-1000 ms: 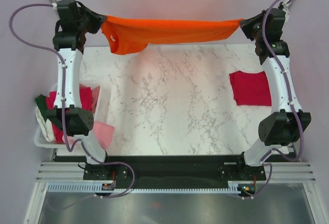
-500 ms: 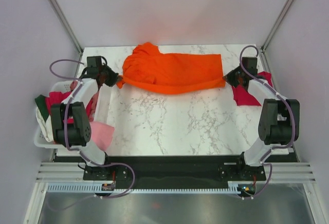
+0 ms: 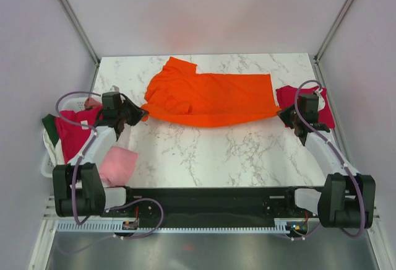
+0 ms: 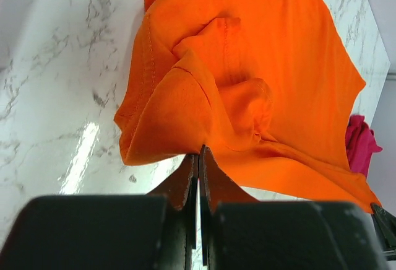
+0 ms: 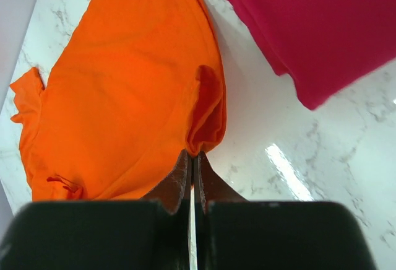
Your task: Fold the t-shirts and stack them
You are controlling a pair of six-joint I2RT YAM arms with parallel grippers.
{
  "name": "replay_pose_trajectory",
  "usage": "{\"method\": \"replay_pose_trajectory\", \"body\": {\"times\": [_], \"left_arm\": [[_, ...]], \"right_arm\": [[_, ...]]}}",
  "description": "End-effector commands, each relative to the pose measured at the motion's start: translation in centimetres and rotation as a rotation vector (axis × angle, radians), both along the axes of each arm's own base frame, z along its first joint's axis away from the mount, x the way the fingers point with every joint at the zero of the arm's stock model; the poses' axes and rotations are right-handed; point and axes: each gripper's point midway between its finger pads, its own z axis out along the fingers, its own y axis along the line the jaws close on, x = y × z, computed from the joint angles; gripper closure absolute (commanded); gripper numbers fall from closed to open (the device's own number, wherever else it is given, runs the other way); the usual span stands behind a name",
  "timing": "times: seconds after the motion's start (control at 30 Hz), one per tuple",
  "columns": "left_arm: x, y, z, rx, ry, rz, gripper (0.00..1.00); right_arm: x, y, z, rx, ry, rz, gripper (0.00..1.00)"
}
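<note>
The bright orange t-shirt (image 3: 213, 100) lies partly spread across the back half of the marble table, one sleeve folded over near its left end. My left gripper (image 3: 143, 114) is shut on its left near corner, the bunched hem pinched between the tips (image 4: 199, 153). My right gripper (image 3: 282, 114) is shut on the right near corner, where a small fold of orange cloth (image 5: 207, 118) stands up from the tips (image 5: 192, 154). A folded crimson t-shirt (image 3: 291, 96) lies at the right edge, partly under my right arm, and shows again in the right wrist view (image 5: 322, 28).
A white basket (image 3: 46, 166) hangs off the table's left side with red (image 3: 73, 135), dark green (image 3: 49, 124) and white cloth in it. A light pink t-shirt (image 3: 117, 165) spills over its near right corner. The cage's slanted posts stand at the back corners.
Both arms came down and drew toward the near side. The orange t-shirt, held stretched in the air a second ago, now lies partly on the table, its near edge still held up by both grippers. Both grippers stayed shut.
</note>
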Motion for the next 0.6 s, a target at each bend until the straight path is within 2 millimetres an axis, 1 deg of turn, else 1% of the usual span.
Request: {"method": "replay_pose_trajectory", "body": {"times": [0.0, 0.03, 0.07, 0.1, 0.13, 0.17, 0.2, 0.23, 0.27, 0.3, 0.33, 0.37, 0.43, 0.5, 0.53, 0.57], "left_arm": [[-1.2, 0.1, 1.7, 0.053, -0.107, -0.032, 0.98], [-1.7, 0.0, 1.6, 0.052, -0.104, -0.034, 0.98], [-2.5, 0.0, 0.7, 0.051, -0.086, -0.035, 0.98], [-2.9, -0.1, 0.4, 0.050, -0.080, -0.036, 0.98], [-3.4, -0.1, 0.7, 0.049, -0.094, -0.037, 0.98], [-4.2, -0.2, -0.4, 0.047, -0.070, -0.039, 0.98], [-4.7, -0.2, -0.7, 0.047, -0.062, -0.039, 0.98], [-5.1, -0.2, -0.4, 0.048, -0.077, -0.039, 0.98], [-5.8, -0.3, -1.3, 0.047, -0.062, -0.041, 0.98], [-6.2, -0.3, -1.5, 0.048, -0.057, -0.038, 0.98], [-6.6, -0.3, -1.3, 0.046, -0.068, -0.037, 0.98], [-7.1, -0.3, -1.9, 0.041, -0.057, -0.035, 0.98], [-7.8, -0.6, -2.1, 0.029, -0.054, -0.046, 0.98], [-8.5, -0.8, -2.2, 0.020, -0.059, -0.048, 0.92], [-8.9, -0.7, -2.5, 0.020, -0.052, -0.042, 0.90], [-9.1, -0.7, -2.2, 0.018, -0.066, -0.030, 0.87]], "right_arm": [[-2.0, -1.2, -0.2, -0.053, 0.003, -0.040, 1.00], [-2.9, -1.1, -0.5, -0.054, 0.006, -0.041, 1.00], [-3.4, -1.2, -0.6, -0.057, 0.008, -0.045, 1.00], [-3.8, -1.3, -0.8, -0.058, 0.013, -0.048, 1.00], [-4.7, -1.2, -1.2, -0.057, 0.017, -0.048, 1.00], [-5.1, -1.2, -1.3, -0.057, 0.019, -0.050, 1.00], [-5.5, -1.3, -1.5, -0.060, 0.021, -0.057, 1.00], [-6.3, -1.3, -2.3, -0.060, 0.043, -0.061, 1.00], [-6.7, -1.4, -1.9, -0.062, 0.028, -0.064, 1.00], [-7.2, -1.5, -2.2, -0.068, 0.041, -0.069, 1.00], [-7.7, -1.6, -2.3, -0.070, 0.038, -0.075, 1.00], [-8.0, -1.6, -2.4, -0.074, 0.041, -0.078, 1.00], [-8.9, -1.7, -2.8, -0.076, 0.057, -0.086, 1.00], [-9.7, -1.8, -3.2, -0.077, 0.075, -0.094, 0.98], [-9.9, -1.9, -2.9, -0.080, 0.061, -0.101, 0.96], [-10.1, -1.9, -2.9, -0.081, 0.059, -0.105, 0.92]]}}
